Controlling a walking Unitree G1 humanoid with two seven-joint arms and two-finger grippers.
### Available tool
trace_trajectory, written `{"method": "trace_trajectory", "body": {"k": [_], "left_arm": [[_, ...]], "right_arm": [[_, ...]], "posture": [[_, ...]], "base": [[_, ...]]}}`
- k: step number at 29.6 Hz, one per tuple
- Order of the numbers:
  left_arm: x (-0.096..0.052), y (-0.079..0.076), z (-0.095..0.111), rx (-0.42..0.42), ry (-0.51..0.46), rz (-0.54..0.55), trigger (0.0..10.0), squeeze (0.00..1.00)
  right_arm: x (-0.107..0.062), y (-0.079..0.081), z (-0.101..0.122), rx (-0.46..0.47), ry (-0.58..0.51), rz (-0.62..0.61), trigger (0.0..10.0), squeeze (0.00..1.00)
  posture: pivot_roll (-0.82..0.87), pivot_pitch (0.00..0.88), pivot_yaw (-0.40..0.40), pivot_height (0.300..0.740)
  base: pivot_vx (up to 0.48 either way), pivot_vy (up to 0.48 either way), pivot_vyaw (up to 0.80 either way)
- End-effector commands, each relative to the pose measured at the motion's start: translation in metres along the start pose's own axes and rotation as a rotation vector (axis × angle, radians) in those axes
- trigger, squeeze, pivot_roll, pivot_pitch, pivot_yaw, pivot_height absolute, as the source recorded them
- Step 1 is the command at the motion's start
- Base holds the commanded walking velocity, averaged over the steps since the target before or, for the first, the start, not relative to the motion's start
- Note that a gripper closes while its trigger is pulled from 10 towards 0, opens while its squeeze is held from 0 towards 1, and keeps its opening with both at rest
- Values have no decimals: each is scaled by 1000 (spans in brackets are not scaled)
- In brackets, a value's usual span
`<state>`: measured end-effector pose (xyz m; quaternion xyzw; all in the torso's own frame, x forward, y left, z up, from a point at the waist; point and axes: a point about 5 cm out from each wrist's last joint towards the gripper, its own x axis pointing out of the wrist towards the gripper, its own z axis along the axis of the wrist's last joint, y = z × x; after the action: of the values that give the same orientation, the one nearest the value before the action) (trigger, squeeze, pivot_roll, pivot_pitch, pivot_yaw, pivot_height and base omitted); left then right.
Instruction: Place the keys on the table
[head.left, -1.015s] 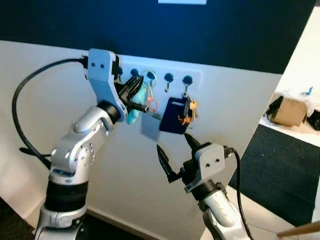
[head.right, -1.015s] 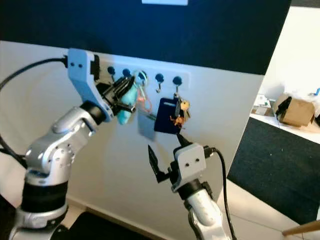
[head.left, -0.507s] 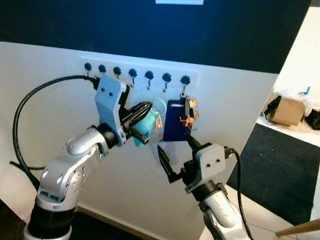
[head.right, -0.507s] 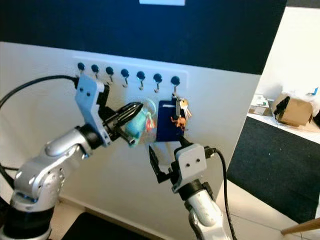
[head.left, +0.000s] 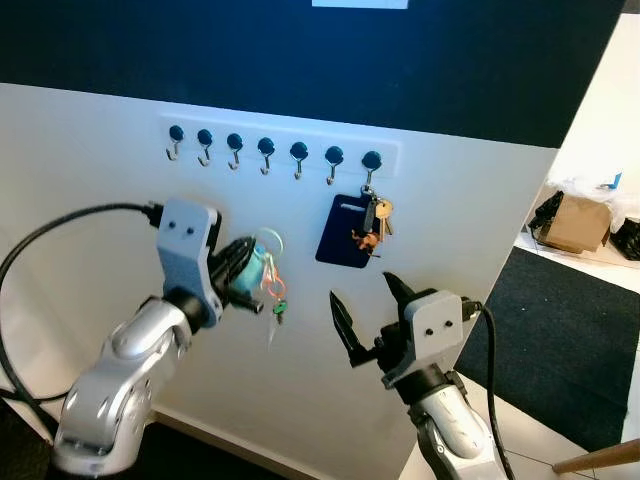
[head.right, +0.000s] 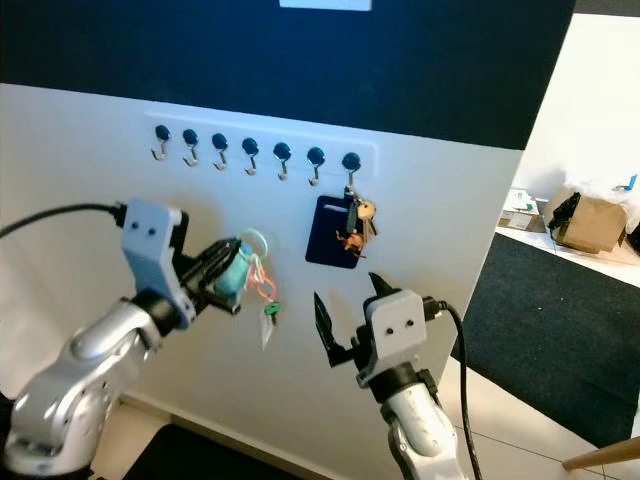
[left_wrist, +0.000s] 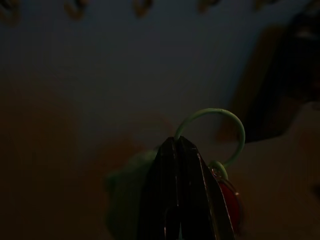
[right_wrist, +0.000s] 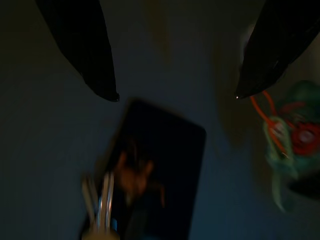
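The left gripper (head.left: 252, 283) is keeping its two black fingers (left_wrist: 179, 165) pressed together on the keys (head.left: 266, 285), pinching them by the pale green ring (left_wrist: 220, 131) that is arching just past the fingertips; a teal fob (head.right: 232, 277) is sitting against the fingers, and an orange loop (head.left: 271, 290) and a small green tag (head.left: 279, 307) are dangling below them, off the wall and clear of every hook. Above these fingers a row of hooks (head.left: 266, 153) is running along the white wall panel (head.left: 90, 180). The left arm (head.left: 130, 380) is reaching up from below with a black cable (head.left: 60, 225) looping off its wrist housing. To the right of the held bunch, the right gripper (head.left: 368, 308) is holding its fingers (right_wrist: 85, 45) spread wide and gripping nothing, the tips pointing up toward the wall. Just above those spread fingers a dark blue card holder (head.left: 342, 231) is hanging from the rightmost hook (head.left: 371, 165), with a second bunch of brass keys (head.left: 378, 217) and a small orange charm (head.left: 362, 237) hanging against it. Beyond the fingers of both grippers, a dark blue band (head.left: 300, 60) is covering the upper wall. Further right of the right gripper, a dark carpet (head.left: 560, 340) is lying on the floor, and a cardboard box (head.left: 580, 222) is standing well apart in the far room.
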<state>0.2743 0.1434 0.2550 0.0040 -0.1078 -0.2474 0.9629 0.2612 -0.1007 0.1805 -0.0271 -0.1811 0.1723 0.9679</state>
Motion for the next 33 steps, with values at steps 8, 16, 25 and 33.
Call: {"method": "trace_trajectory", "body": {"k": [8, 16, 25, 33], "left_arm": [[-13, -7, -7, -11, 33, -62, 10000, 0], [-27, -9, -57, 6, 213, -42, 10000, 0], [-37, -9, -120, -9, 389, 86, 10000, 0], [-41, -13, -126, 13, 400, 51, 10000, 0]], "right_arm": [[-5, -3, -9, -5, 29, 3, 10000, 0], [-33, -7, -54, -43, 210, -4, 10000, 0], [-74, -13, -101, -70, 429, -54, 10000, 0], [-72, -12, -101, -64, 409, -61, 10000, 0]], "posture": [[51, 89, 29, 740], [51, 85, 28, 740], [39, 94, 37, 740], [38, 98, 43, 740]], "base": [[0, 0, 0], [0, 0, 0], [0, 0, 0], [0, 0, 0]]}}
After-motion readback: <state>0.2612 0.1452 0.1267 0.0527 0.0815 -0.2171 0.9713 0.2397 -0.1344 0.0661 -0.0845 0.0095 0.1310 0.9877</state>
